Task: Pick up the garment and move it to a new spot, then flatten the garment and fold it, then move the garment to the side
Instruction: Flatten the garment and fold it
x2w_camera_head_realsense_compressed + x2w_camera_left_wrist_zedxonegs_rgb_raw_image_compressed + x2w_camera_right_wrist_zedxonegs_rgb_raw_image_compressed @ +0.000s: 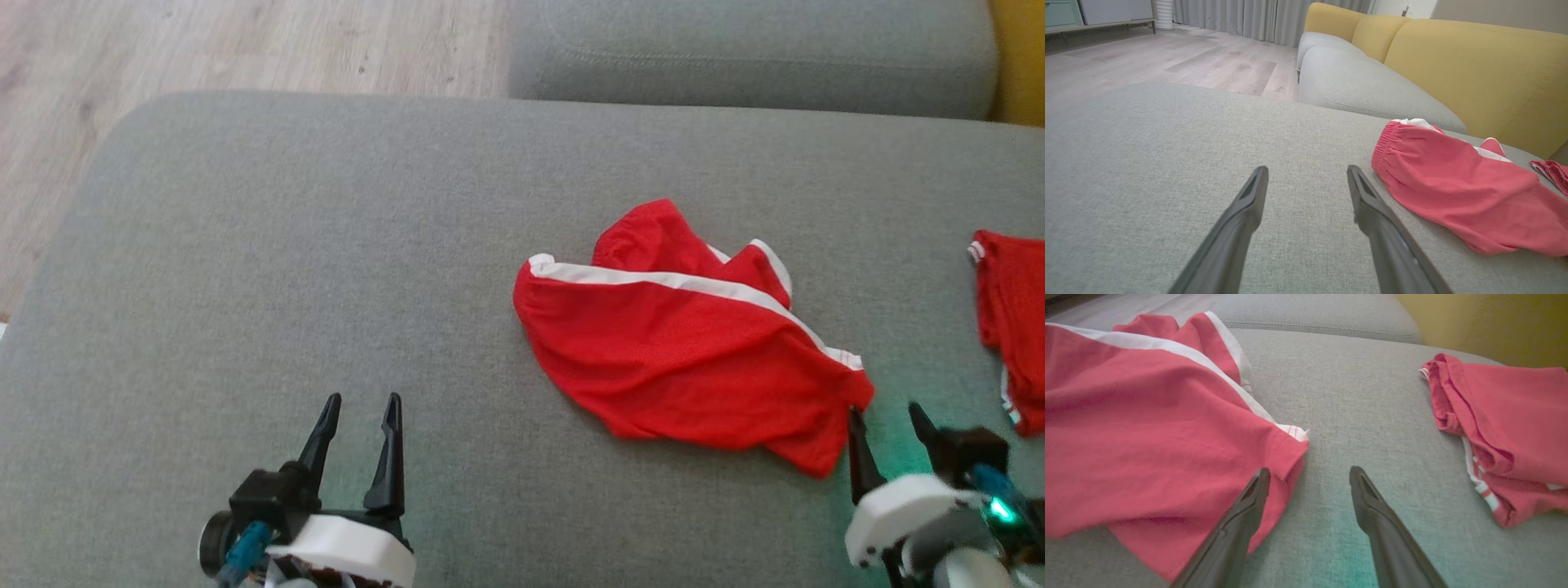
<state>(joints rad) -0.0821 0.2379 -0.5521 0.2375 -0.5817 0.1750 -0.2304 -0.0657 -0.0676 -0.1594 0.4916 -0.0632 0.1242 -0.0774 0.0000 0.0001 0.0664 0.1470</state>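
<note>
A second red garment with white trim (1012,327) runs off the head view's right edge, so its full shape cannot be told. In the right wrist view, the left edge cuts off the crumpled red mesh shorts with a white side stripe (1147,428). One dark finger (1241,522) of the right gripper (1309,470) hides a strip of their near hem. The yellow sofa backrest (1486,326) is blurred.

The garment (686,351) lies on the sofa seat (326,245), a second garment (1012,327) apart to its right, the right gripper (883,412) between them.

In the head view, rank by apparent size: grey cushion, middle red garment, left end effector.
1. grey cushion, largest
2. middle red garment
3. left end effector, smallest, though nearness to the camera enlarges it
</note>
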